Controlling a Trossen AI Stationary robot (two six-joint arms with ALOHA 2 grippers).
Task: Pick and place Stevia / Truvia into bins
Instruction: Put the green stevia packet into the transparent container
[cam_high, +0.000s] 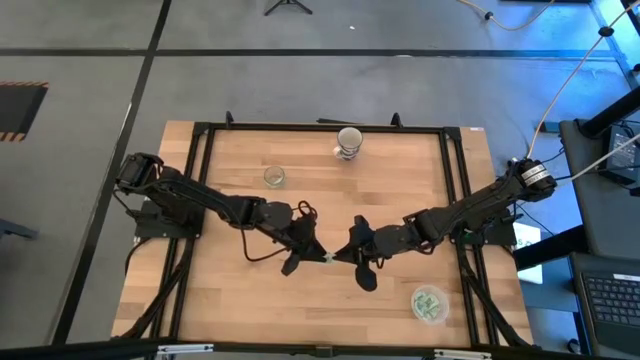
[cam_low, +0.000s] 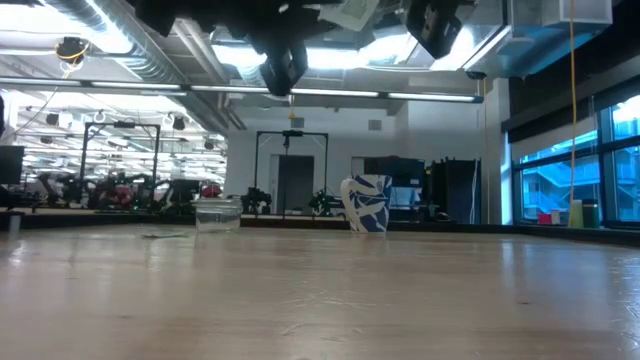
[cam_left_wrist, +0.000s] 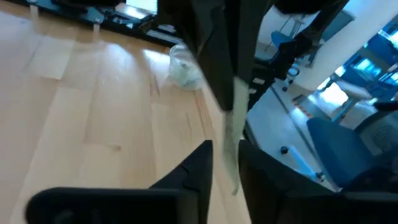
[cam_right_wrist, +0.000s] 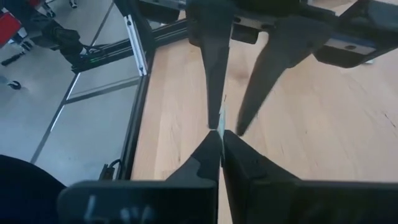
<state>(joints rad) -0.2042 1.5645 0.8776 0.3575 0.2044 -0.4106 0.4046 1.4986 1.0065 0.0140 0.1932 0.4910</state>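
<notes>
I count two clear tubs (cam_high: 430, 304) on my table, one near (cam_high: 274, 177) the back. One patterned cup (cam_high: 348, 143). One sachet (cam_high: 329, 257) between my two grippers; the packets in the tub are too small to count.

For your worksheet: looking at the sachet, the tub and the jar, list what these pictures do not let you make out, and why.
1. Print on the sachet: too small in the high view; edge-on in both wrist views, pinched in the right end effector.
2. Number of sachets in the tub: too small in the high view, blurred in the left wrist view.
3. Contents of the jar: too small in the high and low views.
</notes>
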